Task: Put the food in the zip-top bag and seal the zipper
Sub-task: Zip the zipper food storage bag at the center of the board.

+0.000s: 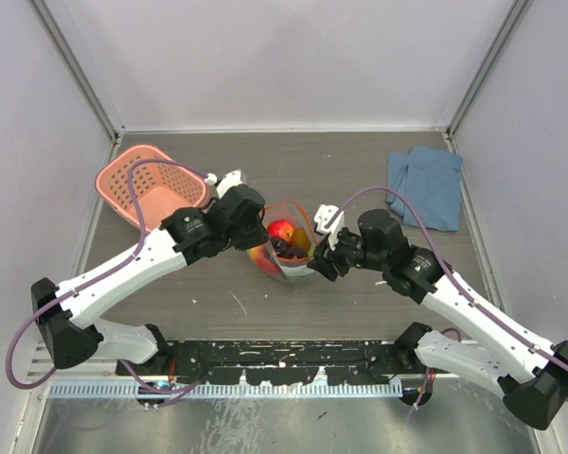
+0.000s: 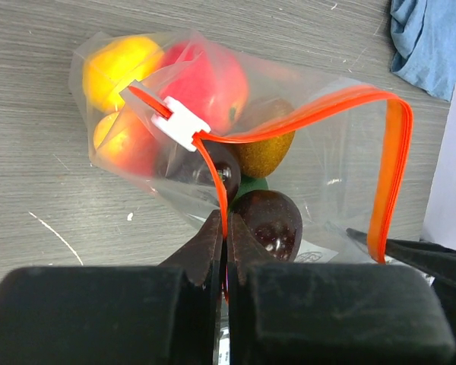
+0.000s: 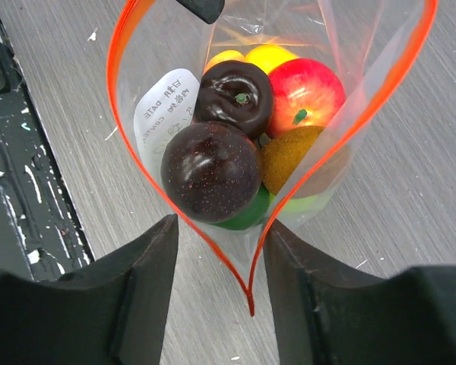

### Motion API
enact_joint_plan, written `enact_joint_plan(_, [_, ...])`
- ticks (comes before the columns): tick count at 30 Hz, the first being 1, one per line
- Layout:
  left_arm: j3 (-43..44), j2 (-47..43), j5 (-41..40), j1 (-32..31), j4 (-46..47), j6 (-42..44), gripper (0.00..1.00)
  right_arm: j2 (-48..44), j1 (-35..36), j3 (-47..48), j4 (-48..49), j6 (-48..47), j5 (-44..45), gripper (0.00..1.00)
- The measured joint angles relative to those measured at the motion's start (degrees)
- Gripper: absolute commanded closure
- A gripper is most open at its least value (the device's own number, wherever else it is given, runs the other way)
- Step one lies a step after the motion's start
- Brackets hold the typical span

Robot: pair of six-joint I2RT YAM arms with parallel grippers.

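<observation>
Food (image 3: 235, 144) lies inside the one zip-top bag (image 2: 334, 152), which sits at the middle of the table (image 1: 360, 303) in the top view, between the two arms. In the right wrist view we count seven pieces through the open mouth. There are two dark glossy ones at the centre, one red to their right, and one yellow and one orange above them. One brown piece lies right of centre and one green piece sits below it. The bag also carries one white printed label, seen left of centre in that view.

We see one zipper (image 2: 304, 118), an orange-red strip that stands open in a wide loop. Its one white slider (image 2: 181, 122) rests near the upper left of the left wrist view.

The left gripper (image 2: 226, 228) is closed tight, and its two fingers pinch the strip at the bottom centre of that view. The right gripper (image 3: 222, 228) has its two fingers spread apart. The pointed end of the bag's mouth hangs between them and is not clamped.

In the top view we also see one pink basket (image 1: 170, 199) at the upper left and one folded blue cloth (image 1: 426, 184) at the upper right, both apart from the bag.
</observation>
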Motion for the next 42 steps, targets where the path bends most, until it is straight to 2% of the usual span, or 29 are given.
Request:
enact_joint_plan(6, [0.0, 0.0, 0.1, 1.3, 0.0, 0.9, 0.9, 0.7, 0.8, 0.0, 0.7, -2.3, 2.3, 0.79])
enact_joint_plan(10, [0.0, -0.7, 0.5, 3.5, 0.1, 1.7, 0.81, 1.7, 0.8, 1.2, -0.5, -3.6, 3.6, 0.99])
enact_joint_plan(17, [-0.5, -5.1, 2.5, 7.5, 0.6, 4.5, 0.5, 5.2, 0.8, 4.7, -2.8, -4.9, 5.2, 1.0])
enact_joint_plan(22, [-3.5, -9.2, 3.2, 12.5, 2.1, 8.6, 0.29, 5.4, 0.8, 6.0, -4.1, -5.3, 5.9, 0.99])
enact_joint_plan(27, [-11.8, -16.0, 6.2, 18.6, 9.3, 16.0, 0.17, 5.7, 0.8, 6.8, -4.5, -5.6, 7.0, 0.99])
enact_joint_plan(34, [-27.2, -20.7, 15.8, 25.9, 24.9, 27.6, 0.13, 6.9, 0.8, 8.1, -6.0, -7.2, 8.8, 0.99])
enact_joint_plan(42, [-34.6, -20.6, 26.6, 29.5, 40.9, 38.6, 0.09, 6.9, 0.8, 8.5, -7.6, -9.8, 11.4, 0.99])
